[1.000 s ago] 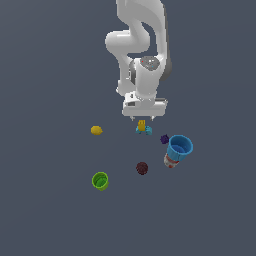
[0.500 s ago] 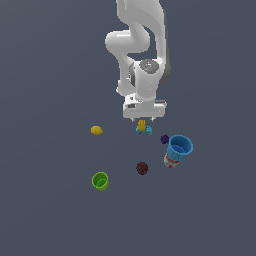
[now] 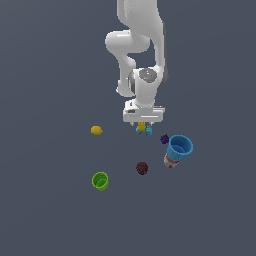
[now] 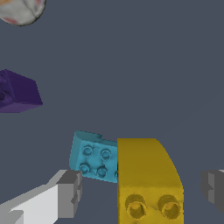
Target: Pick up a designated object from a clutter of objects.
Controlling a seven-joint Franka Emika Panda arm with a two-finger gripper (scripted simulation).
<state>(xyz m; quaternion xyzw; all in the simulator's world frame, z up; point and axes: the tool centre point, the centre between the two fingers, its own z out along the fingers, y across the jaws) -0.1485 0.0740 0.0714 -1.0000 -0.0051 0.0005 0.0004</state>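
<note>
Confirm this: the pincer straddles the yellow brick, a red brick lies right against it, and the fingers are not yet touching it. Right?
Only the colour is wrong. The brick lying against the yellow brick is cyan, not red, as the wrist view shows. The pincer does straddle it, fingers apart from it.

Counting as we go: one yellow studded brick [image 4: 148, 179] is showing, and one cyan studded brick [image 4: 94, 156] is sitting right against it, so two bricks so far. Two cups are lying out there, one green cup [image 3: 100, 180] and one blue cup [image 3: 180, 146]. One red-and-white can [image 3: 170, 161] is peeking out beside the blue one. One yellow lemon-like blob [image 3: 96, 130], one purple studded brick [image 3: 164, 139] and one dark maroon ball [image 3: 142, 168] are rounding it off, making eight items.
</note>
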